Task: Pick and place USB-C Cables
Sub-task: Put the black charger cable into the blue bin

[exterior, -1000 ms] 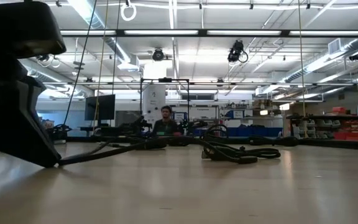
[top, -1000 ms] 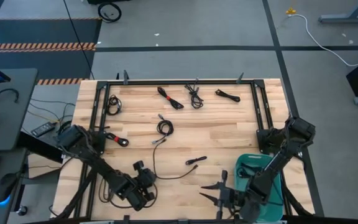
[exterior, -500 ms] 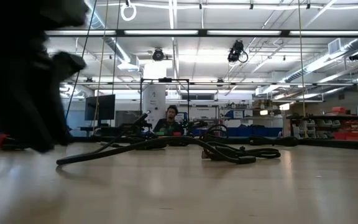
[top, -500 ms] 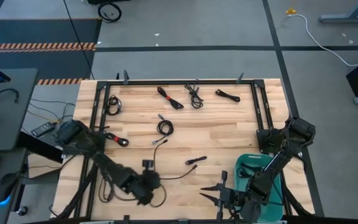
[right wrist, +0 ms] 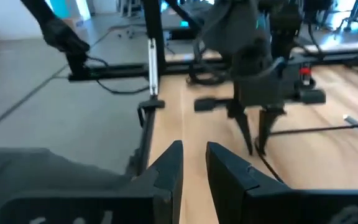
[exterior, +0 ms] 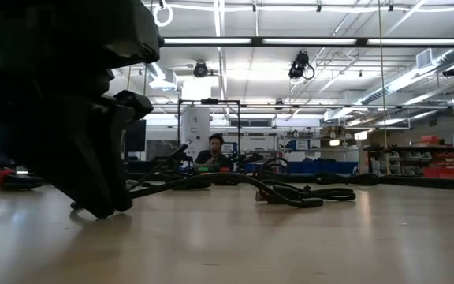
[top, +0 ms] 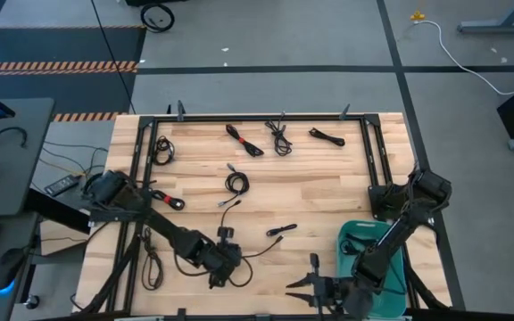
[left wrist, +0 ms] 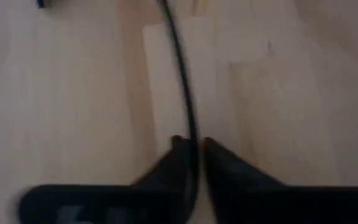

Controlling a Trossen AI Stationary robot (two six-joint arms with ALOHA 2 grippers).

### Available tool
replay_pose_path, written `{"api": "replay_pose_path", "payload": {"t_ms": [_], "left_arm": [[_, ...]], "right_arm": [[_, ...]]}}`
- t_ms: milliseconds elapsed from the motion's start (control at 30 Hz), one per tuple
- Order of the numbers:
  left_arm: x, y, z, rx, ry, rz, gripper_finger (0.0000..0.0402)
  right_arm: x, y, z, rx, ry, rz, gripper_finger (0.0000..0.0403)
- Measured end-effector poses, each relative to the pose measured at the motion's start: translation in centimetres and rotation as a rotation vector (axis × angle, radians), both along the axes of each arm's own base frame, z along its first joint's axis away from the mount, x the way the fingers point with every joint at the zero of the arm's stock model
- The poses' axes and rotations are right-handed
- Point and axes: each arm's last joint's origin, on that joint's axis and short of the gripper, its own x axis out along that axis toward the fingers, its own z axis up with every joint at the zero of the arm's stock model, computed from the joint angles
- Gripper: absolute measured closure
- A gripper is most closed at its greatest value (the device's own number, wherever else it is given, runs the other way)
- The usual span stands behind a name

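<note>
Down at the near edge of the table, the left gripper is closing on a thin black cable between its fingertips, the cord trailing off across the wood. The green bin at the right holds a dark cable or two, largely hidden under the right arm. The right gripper waits beside it, fingers slightly parted, while more coiled cables lie across the table's far half.

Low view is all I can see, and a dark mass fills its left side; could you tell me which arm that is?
Observer: It's the left arm; from above, the left gripper is low at the table's near middle.
Operator: Is it on a cable?
Observer: Its wrist view shows a loose cable running into the narrow gap between its fingers.
Operator: And the right gripper?
Observer: The right gripper sits open at the near edge, beside the green bin.
</note>
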Motion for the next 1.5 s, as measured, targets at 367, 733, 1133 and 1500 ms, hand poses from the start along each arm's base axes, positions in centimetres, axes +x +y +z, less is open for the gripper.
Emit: {"api": "replay_pose_path", "payload": {"t_ms": [367,733,1133,1500], "left_arm": [[-3.4,-2.4,6.5,-0.178,-0.157,0.021,0.0390],[-3.8,-2.7,7.2,-0.203,-0.177,0.020,0.0390],[-3.8,-2.9,7.4,-0.202,-0.193,-0.002,0.0388],[-3.6,-3.0,7.5,-0.209,-0.200,-0.044,0.0387]], "right_arm": [[6.8,-2.9,-3.2,-0.061,-0.117,0.009,0.0318],[12.1,-6.2,-1.1,-0.232,-0.020,0.056,0.0215],[13.3,-7.9,-2.9,-0.259,0.074,0.171,0.0179],[18.5,-8.3,-7.3,-0.395,0.077,0.046,0.0166]]}}
